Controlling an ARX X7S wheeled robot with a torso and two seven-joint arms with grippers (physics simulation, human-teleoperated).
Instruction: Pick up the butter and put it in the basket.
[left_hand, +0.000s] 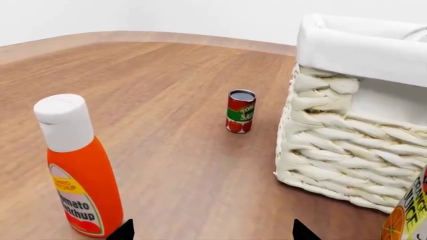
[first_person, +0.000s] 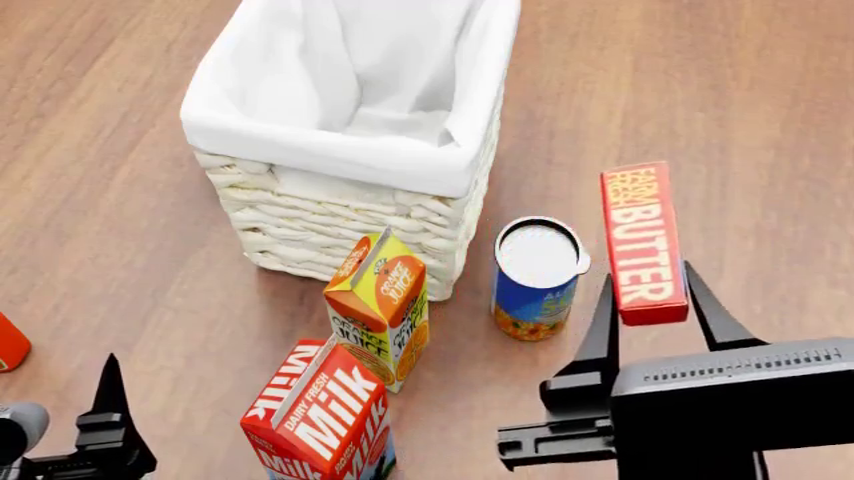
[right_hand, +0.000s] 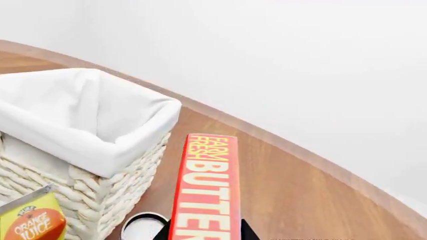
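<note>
On a big wooden table top with a plain white background beyond its edge, the right gripper (first_person: 650, 300) is clamped on the butter (first_person: 642, 241), holding it up off the table beside the white wicker basket (first_person: 350, 215) and not in it. A blue can (first_person: 537, 277), orange juice carton (first_person: 382, 300) and milk carton (first_person: 320, 419) crowd the basket's near side. The left gripper (left_hand: 212, 231) sits open by the ketchup bottle (left_hand: 78, 171), tomato sauce can (left_hand: 241, 111) further off.

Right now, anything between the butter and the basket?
Yes, the white-lidded can. The butter sits between the right claw's fingers, beside the basket. The white-lidded can stands lower, below a lifted path to the rim.
</note>
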